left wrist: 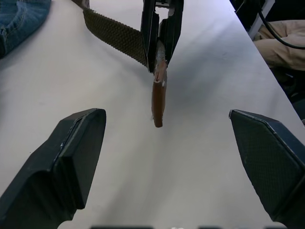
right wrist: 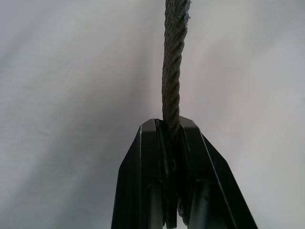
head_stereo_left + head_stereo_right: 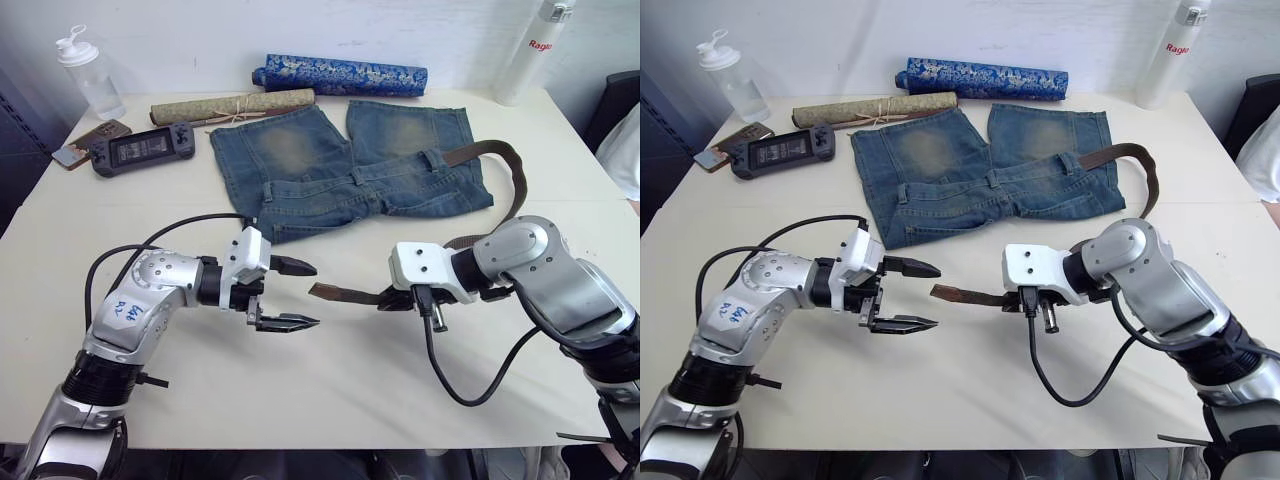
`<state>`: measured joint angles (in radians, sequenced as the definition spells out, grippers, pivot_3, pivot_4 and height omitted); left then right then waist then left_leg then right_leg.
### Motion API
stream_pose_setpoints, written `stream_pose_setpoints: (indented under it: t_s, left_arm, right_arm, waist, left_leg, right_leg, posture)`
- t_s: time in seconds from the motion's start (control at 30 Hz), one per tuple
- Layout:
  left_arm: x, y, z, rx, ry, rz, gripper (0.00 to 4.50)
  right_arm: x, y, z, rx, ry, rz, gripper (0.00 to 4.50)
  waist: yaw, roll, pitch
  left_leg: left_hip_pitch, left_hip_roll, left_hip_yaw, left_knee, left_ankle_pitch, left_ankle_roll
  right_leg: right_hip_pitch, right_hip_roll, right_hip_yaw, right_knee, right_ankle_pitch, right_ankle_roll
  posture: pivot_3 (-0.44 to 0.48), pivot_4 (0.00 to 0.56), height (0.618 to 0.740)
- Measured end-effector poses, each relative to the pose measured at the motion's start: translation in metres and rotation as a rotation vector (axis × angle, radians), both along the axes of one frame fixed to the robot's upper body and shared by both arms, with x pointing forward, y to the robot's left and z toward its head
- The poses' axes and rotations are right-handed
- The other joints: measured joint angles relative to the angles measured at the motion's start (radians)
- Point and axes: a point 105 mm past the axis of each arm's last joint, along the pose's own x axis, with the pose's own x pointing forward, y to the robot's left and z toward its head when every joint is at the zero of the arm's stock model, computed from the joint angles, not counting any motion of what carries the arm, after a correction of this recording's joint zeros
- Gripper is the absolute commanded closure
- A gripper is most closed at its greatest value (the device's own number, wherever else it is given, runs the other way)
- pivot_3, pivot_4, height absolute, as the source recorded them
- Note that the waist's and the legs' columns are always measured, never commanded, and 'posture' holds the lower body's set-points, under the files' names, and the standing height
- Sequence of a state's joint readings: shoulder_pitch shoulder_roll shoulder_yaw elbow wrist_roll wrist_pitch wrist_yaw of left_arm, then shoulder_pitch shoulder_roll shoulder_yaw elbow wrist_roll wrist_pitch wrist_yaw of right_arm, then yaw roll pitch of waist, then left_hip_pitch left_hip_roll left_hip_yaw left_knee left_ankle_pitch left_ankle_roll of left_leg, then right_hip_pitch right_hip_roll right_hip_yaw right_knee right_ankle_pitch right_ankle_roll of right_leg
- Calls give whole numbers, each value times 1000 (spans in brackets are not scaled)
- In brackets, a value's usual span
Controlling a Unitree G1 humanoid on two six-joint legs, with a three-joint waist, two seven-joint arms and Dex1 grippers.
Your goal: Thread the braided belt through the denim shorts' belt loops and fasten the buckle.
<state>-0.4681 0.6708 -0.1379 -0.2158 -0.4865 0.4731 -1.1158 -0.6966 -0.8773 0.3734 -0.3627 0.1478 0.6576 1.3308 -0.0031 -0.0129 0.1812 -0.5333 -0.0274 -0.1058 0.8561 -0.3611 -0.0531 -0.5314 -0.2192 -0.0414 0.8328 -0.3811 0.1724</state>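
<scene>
Denim shorts (image 3: pixel 350 170) lie flat on the white surface (image 3: pixel 330 390), upper centre of the frame, waistband toward the camera and legs toward the far wall. Braided belt (image 3: pixel 510 165) comes out at the waistband on the right side of the shorts, loops round past their right edge, then runs down and left behind the right arm toward centre frame. How many belt loops (image 3: pixel 432 160) it passes through cannot be told. Buckle not made out.

Right gripper (image 3: pixel 1018 297), centre frame, jaws closed edge-on across the belt just behind its tan leather tip (image 1: pixel 158 102); the tip sticks out leftward, clear of the surface. In the right wrist view the woven strap runs straight out from between the pinched jaws.

Left gripper (image 3: pixel 290 293), lower left of centre, jaws spread wide and holding nothing, pointed at the belt tip with a short gap between. In the left wrist view the tip hangs between the two spread fingers (image 1: pixel 71 152), touching neither.

Along the far edge: rolled blue patterned fabric (image 3: pixel 340 76), a tan rolled mat (image 3: pixel 232 104) just left of it, a dark handheld game console (image 3: pixel 142 150), a clear bottle (image 3: pixel 90 72) upper left, a white bottle (image 3: pixel 530 50) upper right.
</scene>
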Motion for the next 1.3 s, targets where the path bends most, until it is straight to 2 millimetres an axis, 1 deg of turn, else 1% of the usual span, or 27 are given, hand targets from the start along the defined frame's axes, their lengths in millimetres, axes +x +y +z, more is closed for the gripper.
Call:
stream_pose_setpoints:
  t_s: [0.1,0.17,0.2,0.23,0.27,0.3,0.37,0.4,0.47,0.77,0.83,0.87,0.93,0.97,1.0,1.07,1.1,1.17,1.2,1.23,1.3]
  left_arm:
    - [3,-3,0,-20,15,3,0]
    - [4,-6,1,-33,20,0,528]
    - [4,-6,0,-33,20,-1,704]
    - [4,-7,0,-32,19,-2,1245]
    - [4,-7,0,-34,21,-4,1643]
    - [4,-9,-1,-37,23,-6,2210]
    - [4,-10,-1,-42,26,-11,3134]
    - [4,-10,-1,-42,28,-11,3781]
    - [4,-10,-2,-41,33,-11,4470]
    - [4,-10,-1,-41,35,-7,4470]
    - [4,-10,-1,-43,34,-5,4500]
    - [5,-9,-2,-41,39,-1,4500]
    - [5,-9,-2,-42,44,5,4500]
    - [6,-9,-3,-41,49,8,4500]
    - [6,-9,-3,-41,55,11,4500]
    - [7,-8,-6,-53,81,39,4500]
    - [7,-7,-8,-65,100,57,4500]
    - [9,-6,-10,-144,192,128,4500]
    - [10,-5,-9,-194,243,167,4500]
    - [11,-5,-6,-244,281,199,4500]
    - [12,-4,2,-361,365,265,4500]
  right_arm:
    - [-2,1,-1,4,2,8,4488]
    - [-4,3,-1,10,5,18,4500]
    - [-5,3,-1,12,5,20,4500]
    - [-5,4,-1,13,6,19,4500]
    - [-5,4,-1,15,8,17,4500]
    - [-5,4,-1,16,11,15,4500]
    - [-6,5,0,21,17,14,4500]
    - [-7,5,0,23,19,15,4500]
    - [-7,5,0,24,22,11,4500]
    - [-7,6,0,37,27,1,4500]
    - [-5,6,3,54,14,-11,3622]
    - [-2,8,7,85,-16,-17,3317]
    - [3,12,14,135,-59,-30,2296]
    - [5,11,16,148,-67,-43,1887]
    - [7,11,17,158,-72,-54,1373]
    - [12,8,28,241,-78,-103,360]
    - [14,3,35,289,-71,-139,54]
    - [16,-13,56,457,-5,-263,54]
    - [15,-23,63,527,35,-319,54]
    - [11,-31,66,577,75,-357,54]
    - [0,-46,63,665,198,-428,54]
  waist:
    - [0,0,0]
    - [-2,0,0]
    - [-3,0,0]
    - [-3,0,0]
    - [-3,0,0]
    - [-2,0,0]
    - [0,0,0]
    - [0,0,0]
    - [-1,0,0]
    - [-1,0,0]
    - [0,0,0]
    - [-1,0,0]
    - [-1,0,0]
    - [0,0,0]
    - [0,0,0]
    - [0,0,0]
    - [1,0,0]
    - [2,0,0]
    - [3,0,0]
    - [6,0,0]
    - [9,0,0]
  left_leg:
    - [0,0,0,0,0,0]
    - [0,0,0,0,0,0]
    - [0,0,0,0,0,0]
    - [0,0,0,0,0,0]
    - [0,0,0,0,0,0]
    - [0,0,0,0,0,0]
    - [0,0,0,0,0,0]
    - [0,0,0,0,0,0]
    - [0,0,0,0,0,0]
    - [0,0,0,0,0,0]
    - [0,0,0,0,0,0]
    - [0,0,0,0,0,0]
    - [0,0,0,0,0,0]
    - [0,0,0,0,0,0]
    - [0,0,0,0,0,0]
    - [0,-1,0,0,0,-1]
    - [0,-1,0,0,0,-1]
    - [0,-1,-1,0,0,-1]
    - [0,-1,-1,0,0,0]
    - [0,-1,-3,0,0,0]
    - [0,-2,-4,0,0,0]
  right_leg:
    - [0,0,0,0,0,0]
    - [0,0,0,0,0,0]
    - [0,0,0,0,0,0]
    - [0,0,0,0,0,0]
    - [0,0,0,0,0,0]
    - [0,0,0,0,0,0]
    - [0,0,0,0,0,0]
    - [0,0,0,0,0,0]
    - [0,0,0,0,0,0]
    - [0,0,0,0,0,0]
    - [0,0,0,0,0,0]
    - [0,0,0,0,0,0]
    - [0,0,0,0,0,0]
    - [0,0,0,0,0,0]
    - [0,0,0,0,0,0]
    - [0,0,1,0,0,0]
    - [0,0,1,0,0,0]
    - [0,0,1,0,0,0]
    - [0,0,1,0,0,0]
    - [1,0,1,0,0,0]
    - [2,0,1,0,0,0]
  posture:
    - [0,150,637]
    - [0,150,637]
    - [0,150,637]
    - [0,150,637]
    - [0,150,637]
    - [0,150,637]
    - [0,150,637]
    - [0,150,637]
    - [0,150,637]
    - [0,150,637]
    - [0,150,637]
    - [0,150,637]
    - [0,150,637]
    - [0,150,637]
    - [0,150,637]
    - [0,150,637]
    - [0,150,637]
    - [0,150,637]
    - [0,150,637]
    - [0,150,637]
    - [0,150,637]
